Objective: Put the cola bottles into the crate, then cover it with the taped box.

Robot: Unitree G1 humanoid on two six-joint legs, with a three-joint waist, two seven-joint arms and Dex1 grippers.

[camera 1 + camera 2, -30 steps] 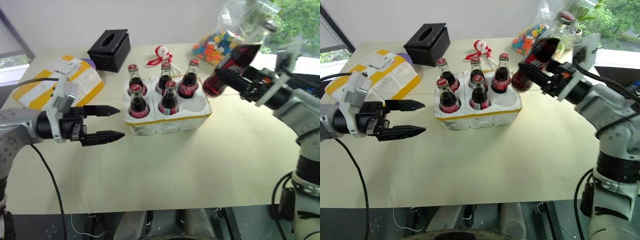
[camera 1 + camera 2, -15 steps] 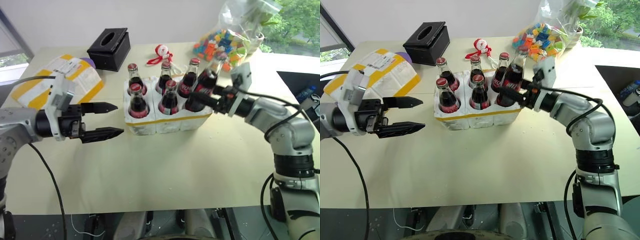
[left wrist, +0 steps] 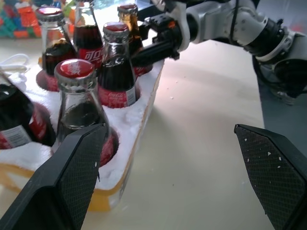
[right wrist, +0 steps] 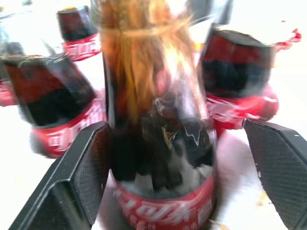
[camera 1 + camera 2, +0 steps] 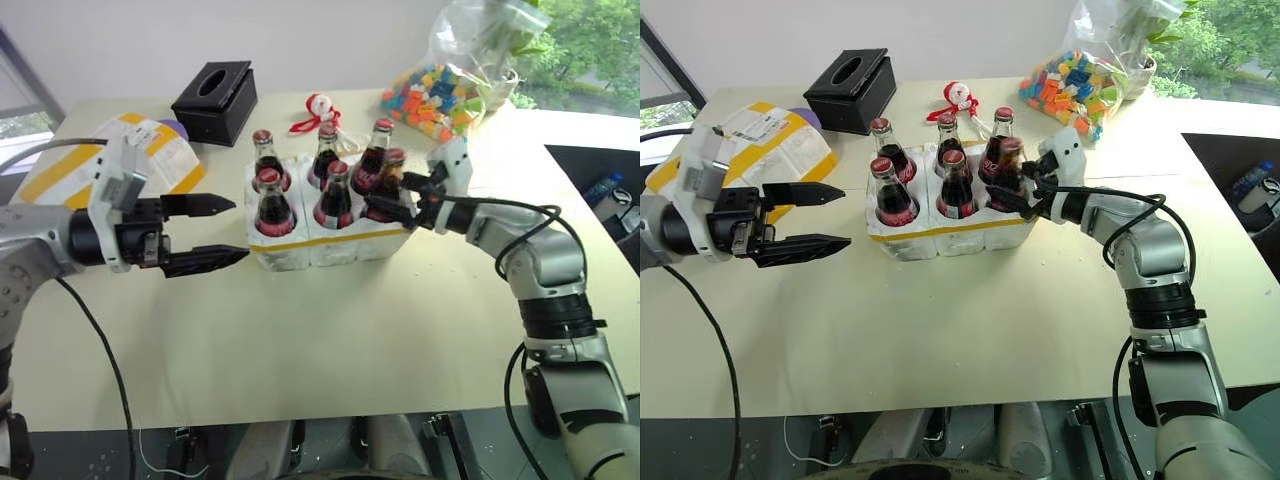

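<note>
Pale table; sixth cola bottle [image 5: 388,186], airborne a second ago, now stands in the crate [image 5: 330,240] at its right end; right gripper [image 5: 398,200] fingers parted around it; left gripper [image 5: 215,233] open, left of crate; taped box [image 5: 100,160] far left, next

The broad stretch of table [image 5: 330,330] in front of me lay bare, so either arm could sweep across it freely. My left gripper [image 5: 205,233] hung in open air just left of the crate [image 5: 330,240], jaws apart. All six wells of the crate held cola bottles [image 5: 275,200], their necks standing close together with little room between them. My right gripper [image 5: 1012,190] sat at the crate's right end, a finger on each side of the nearest bottle. Behind the crate, a black tissue box [image 5: 213,100], a small red and white trinket [image 5: 318,108] and a bag of coloured blocks [image 5: 445,85] crowded the far edge, and the taped box [image 5: 110,160] filled the left corner
</note>
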